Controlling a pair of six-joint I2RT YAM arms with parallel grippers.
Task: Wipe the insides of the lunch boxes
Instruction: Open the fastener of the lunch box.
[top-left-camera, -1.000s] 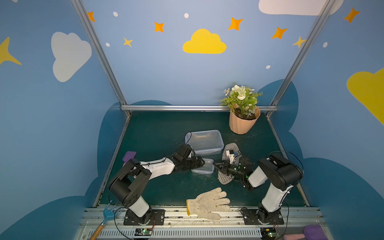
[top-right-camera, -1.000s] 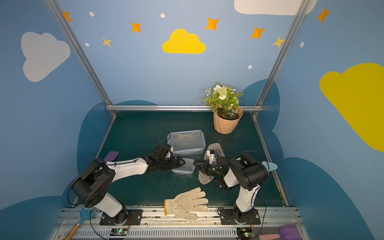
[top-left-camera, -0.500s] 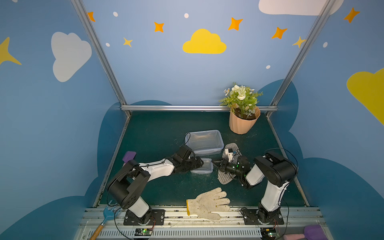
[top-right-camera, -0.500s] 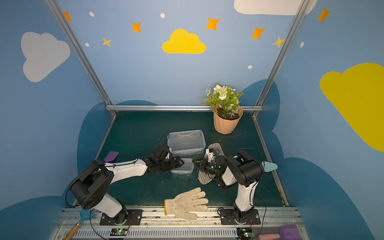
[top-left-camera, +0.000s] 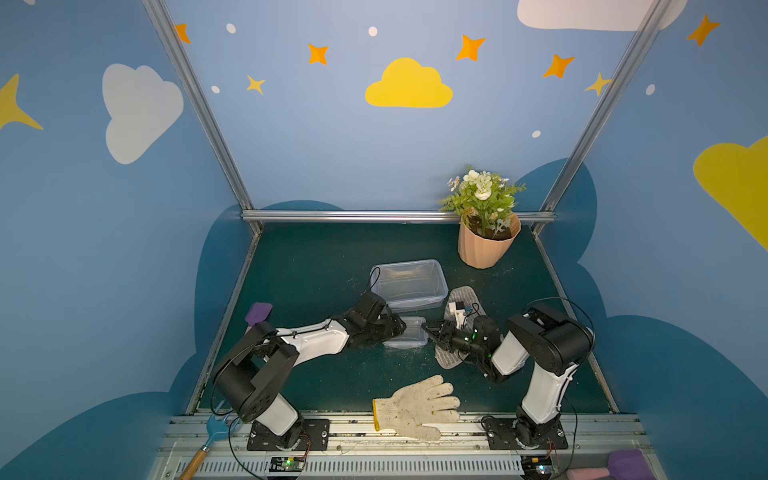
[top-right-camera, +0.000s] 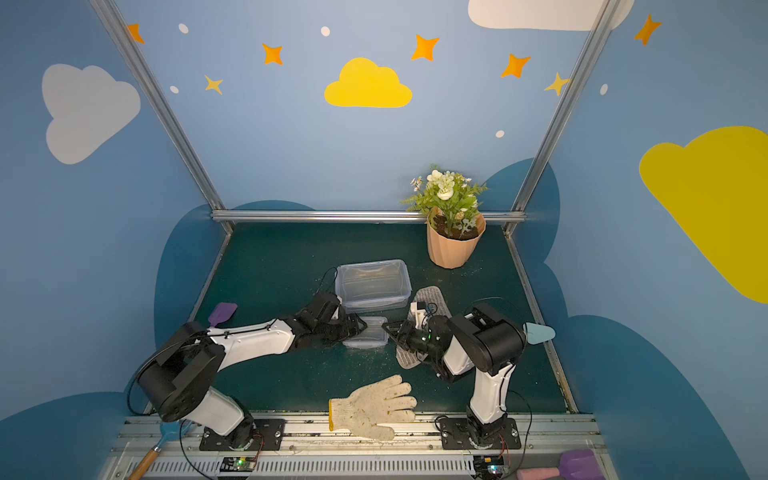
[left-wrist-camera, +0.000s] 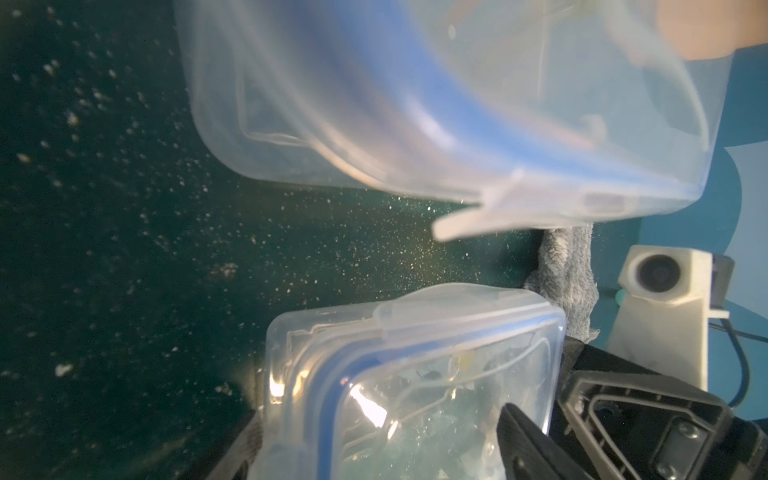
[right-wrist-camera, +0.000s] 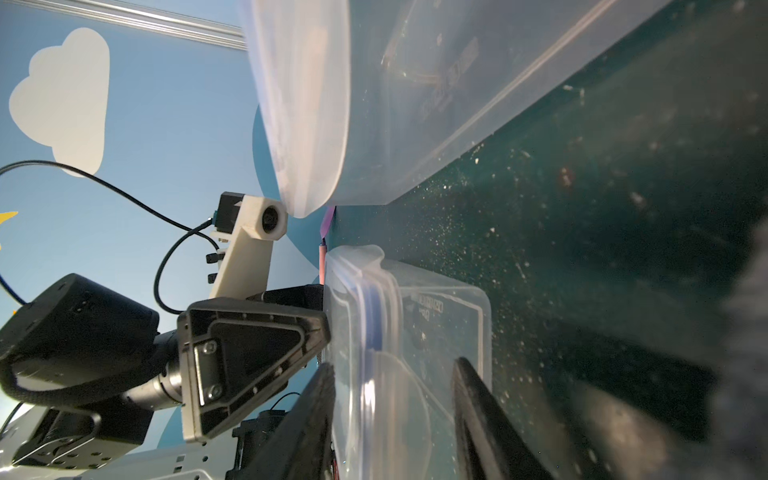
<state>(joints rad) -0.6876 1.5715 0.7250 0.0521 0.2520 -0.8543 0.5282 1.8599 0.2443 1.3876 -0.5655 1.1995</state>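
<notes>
The small box (top-left-camera: 409, 337) sits on the table (top-left-camera: 316, 270) near its middle, just in front of the large box (top-left-camera: 407, 284) and apart from it. Both are clear, and each shows a blue rim in the left wrist view.

The left tool (top-left-camera: 398, 328) is at the small box's left end. Its fingers (left-wrist-camera: 523, 436) stand wide on either side of that end, close against the walls, but I cannot tell if they press it. The right tool (top-left-camera: 429, 330) meets the box from the other end with its jaws parted and the box's edge between them. I cannot tell whether it grips or only straddles.

A grey cloth (top-left-camera: 467, 296) lies flat just right of both boxes, partly under the right wrist. Pale crumbs speckle the table around them. A white glove (top-left-camera: 417, 407) lies at the front edge, overlapping the rail. A peach pot (top-left-camera: 486, 249) with flowers stands at the back right corner.
</notes>
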